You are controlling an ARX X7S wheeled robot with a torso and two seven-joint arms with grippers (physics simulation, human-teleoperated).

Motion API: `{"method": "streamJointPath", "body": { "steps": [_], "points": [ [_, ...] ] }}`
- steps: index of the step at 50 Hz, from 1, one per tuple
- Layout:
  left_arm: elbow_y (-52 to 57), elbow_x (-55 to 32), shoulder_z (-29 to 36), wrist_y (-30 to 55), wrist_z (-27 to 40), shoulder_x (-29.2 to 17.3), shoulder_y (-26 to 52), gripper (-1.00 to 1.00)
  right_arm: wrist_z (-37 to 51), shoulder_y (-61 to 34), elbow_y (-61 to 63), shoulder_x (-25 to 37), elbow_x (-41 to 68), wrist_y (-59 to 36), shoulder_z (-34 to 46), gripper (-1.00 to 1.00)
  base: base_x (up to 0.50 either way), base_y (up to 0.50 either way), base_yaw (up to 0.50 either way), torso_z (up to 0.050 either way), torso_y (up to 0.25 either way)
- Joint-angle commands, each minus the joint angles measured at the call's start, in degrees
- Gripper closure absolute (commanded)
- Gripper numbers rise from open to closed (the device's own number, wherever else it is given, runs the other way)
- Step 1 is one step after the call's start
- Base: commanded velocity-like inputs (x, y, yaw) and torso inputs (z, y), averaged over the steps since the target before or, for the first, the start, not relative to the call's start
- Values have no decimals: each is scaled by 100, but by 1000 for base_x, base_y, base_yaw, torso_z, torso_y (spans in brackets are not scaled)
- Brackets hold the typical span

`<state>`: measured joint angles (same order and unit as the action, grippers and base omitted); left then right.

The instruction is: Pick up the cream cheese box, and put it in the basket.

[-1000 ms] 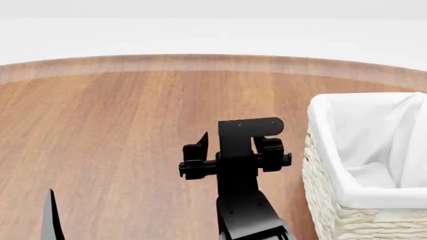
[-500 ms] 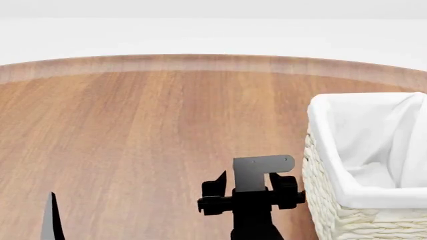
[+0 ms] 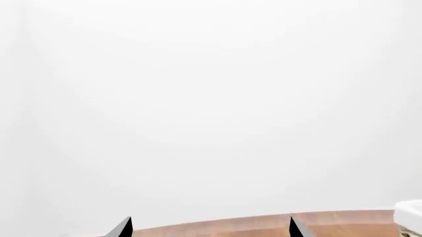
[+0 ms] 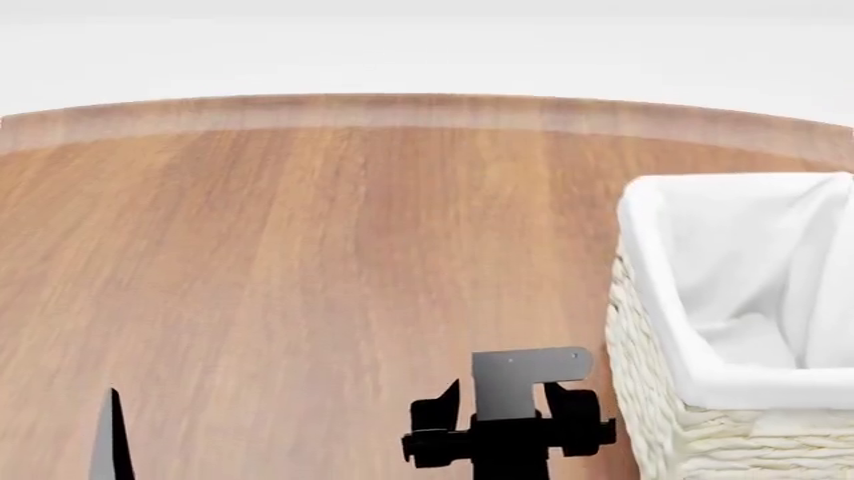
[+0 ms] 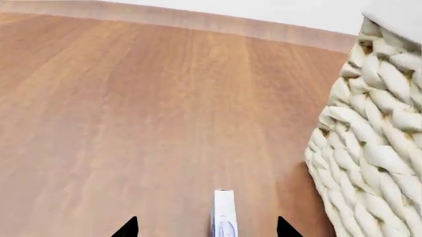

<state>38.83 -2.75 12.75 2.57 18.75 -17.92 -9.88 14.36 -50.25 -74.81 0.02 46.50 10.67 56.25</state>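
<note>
The cream cheese box (image 5: 224, 215) is a thin white box with a bluish mark, standing on edge on the wooden table. It shows only in the right wrist view. My right gripper (image 5: 206, 228) is open, with one fingertip on each side of the box and clear gaps to both. The basket (image 4: 667, 300), woven wicker with white cloth lining, stands at the right; its wall (image 5: 369, 148) is close beside the right gripper. My left gripper (image 3: 209, 228) is open and empty, facing the table's far edge and a white wall. In the head view my right wrist (image 4: 507, 435) hides the box.
The wooden table (image 4: 294, 260) has a curved far edge (image 4: 400, 108) with white background behind it. One left finger (image 4: 116, 440) shows low at the left of the head view. A corner of the basket's cloth (image 3: 410, 213) shows in the left wrist view.
My right arm has drawn back toward me, lower in the head view. The head view has tilted a little, so the table's far edge sits higher. The basket has not moved.
</note>
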Motion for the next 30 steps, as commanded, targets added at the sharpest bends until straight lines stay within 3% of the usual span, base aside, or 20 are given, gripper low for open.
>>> {"method": "streamJointPath", "body": {
  "steps": [1,13,19,20,30],
  "points": [
    [-20,-6,32,-10,22,-38,8,-100,-35,149,-16,1,-376,-79,-410,-100,0,0,0,0,-195],
    [-22,-4,72,-8,54,-63,20,-100,-91,192,-16,1,-758,-139,-883,-100,0,0,0,0,-192],
    [-31,-15,61,-26,91,-67,22,-100,-88,255,-16,2,-1112,-201,-1334,-100,0,0,0,0,-37],
    [-33,-11,66,-22,94,-69,21,-100,-104,271,-16,1,-1196,-204,-1438,100,0,0,0,0,0],
    [-76,-33,90,-81,108,-96,18,-100,-162,171,-15,1,-1119,-129,-1374,100,0,0,0,0,0]
  ]
}}
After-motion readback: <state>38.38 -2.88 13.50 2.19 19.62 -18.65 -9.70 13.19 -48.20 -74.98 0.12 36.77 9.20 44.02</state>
